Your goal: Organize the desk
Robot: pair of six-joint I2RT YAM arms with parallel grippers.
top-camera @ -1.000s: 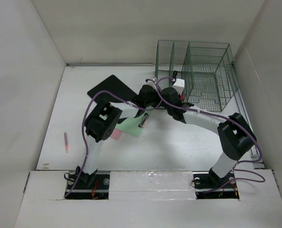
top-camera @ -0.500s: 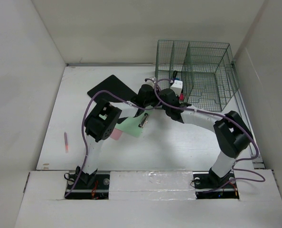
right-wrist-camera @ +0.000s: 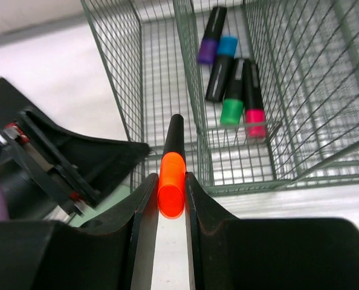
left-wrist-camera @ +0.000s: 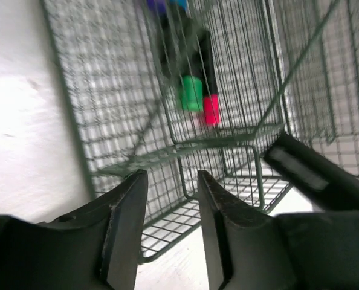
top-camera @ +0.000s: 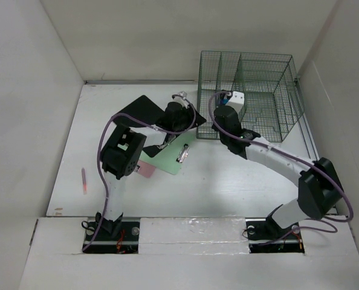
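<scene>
My right gripper (right-wrist-camera: 170, 192), clamping orange marker (right-wrist-camera: 171, 163), has moved up to rack (right-wrist-camera: 116, 66); left gripper (left-wrist-camera: 171, 211) narrowly parted, empty. Wrist views show markers (right-wrist-camera: 234, 90) inside.

**Three Views, One Shared Corner**

The top camera sits above and behind the near edge of the desk (top-camera: 228, 181), looking down on all of it. The left wrist camera looks past the left pincer (left-wrist-camera: 170, 181), close to the rack (left-wrist-camera: 107, 90) at the far right corner. The right wrist camera looks along the orange marker (right-wrist-camera: 172, 166) in the right pincer (right-wrist-camera: 170, 181) into the same rack. Both wrist views show its markers (right-wrist-camera: 234, 78).
</scene>
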